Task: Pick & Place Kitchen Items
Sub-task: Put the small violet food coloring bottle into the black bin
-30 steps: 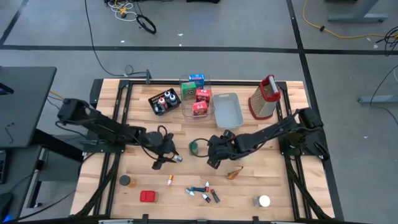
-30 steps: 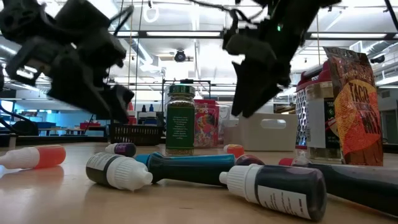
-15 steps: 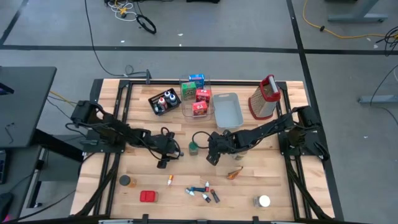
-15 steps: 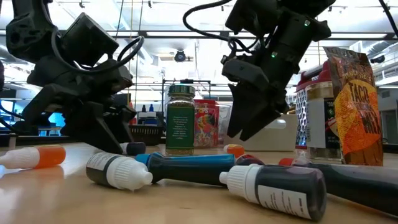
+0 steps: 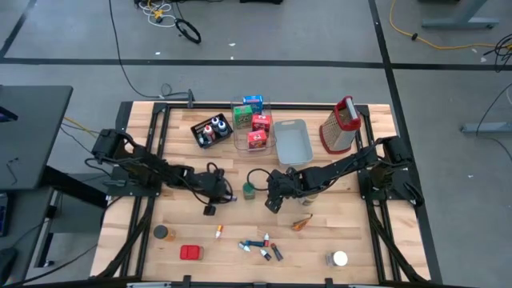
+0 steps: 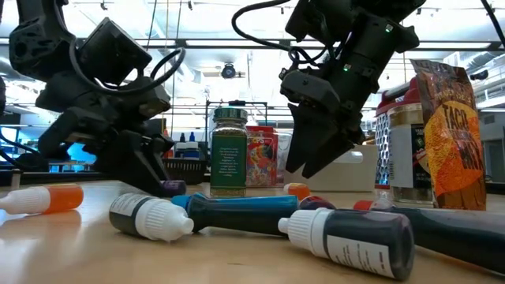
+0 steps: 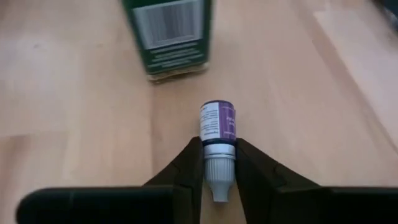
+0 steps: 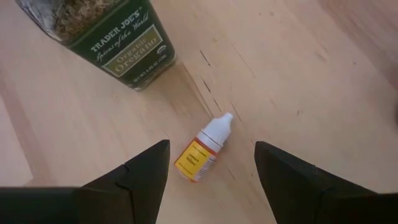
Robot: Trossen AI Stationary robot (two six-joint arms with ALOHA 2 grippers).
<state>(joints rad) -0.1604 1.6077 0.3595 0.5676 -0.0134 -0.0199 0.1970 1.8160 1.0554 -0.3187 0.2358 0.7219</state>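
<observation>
While the left arm's body is covering much of the table (image 5: 336, 232) at nine o'clock in the high view, the purple-labelled bottle (image 7: 217, 134) under it is showing overhead only as a speck. In the low view, the left gripper (image 6: 150, 177) is screening all but that bottle's dark end. The oregano jar (image 8: 106, 40) is being cut off at the frame edge in both wrist views, and its lid is showing only in the low and high views. The orange-labelled bottle (image 8: 202, 152) is lying on the wood just beside the jar, apart from the right gripper (image 8: 211, 180), whose fingers are standing wide on either side of it without touching. The left gripper (image 7: 217, 180) is now pinching the purple-labelled bottle at its neck and white cap; half a second ago its fingers were standing wider. The right arm is holding the same pose as half a second ago. Both grippers are working near the table's centre, the jar between them.
</observation>
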